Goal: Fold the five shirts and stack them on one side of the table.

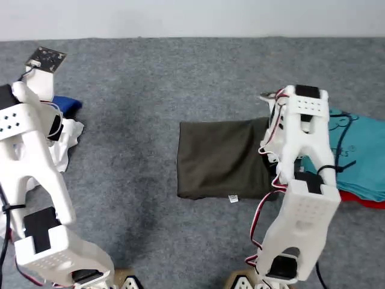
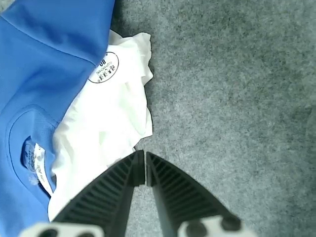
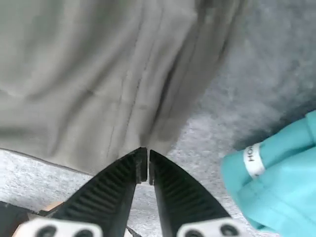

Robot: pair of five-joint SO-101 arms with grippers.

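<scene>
A folded olive shirt point(image 1: 219, 158) lies in the middle of the grey table. My right gripper point(image 3: 143, 154) is shut at its right edge, where the olive shirt's point(image 3: 89, 74) creases run together at the tips. Beside it lies a teal shirt point(image 1: 361, 153) point(image 3: 276, 187) on top of a red shirt point(image 1: 368, 203). At the far left, a crumpled white shirt point(image 1: 70, 135) point(image 2: 108, 118) lies partly under a blue shirt point(image 1: 67, 105) point(image 2: 44, 64). My left gripper point(image 2: 145, 158) is shut, its tips well above the white shirt's edge with nothing seen between them.
Grey carpet-like table surface point(image 1: 132, 90) stretches between the two piles and along the back. The right arm's white body point(image 1: 304, 205) covers the olive shirt's right edge. A small white label point(image 1: 233, 198) pokes out at the olive shirt's front edge.
</scene>
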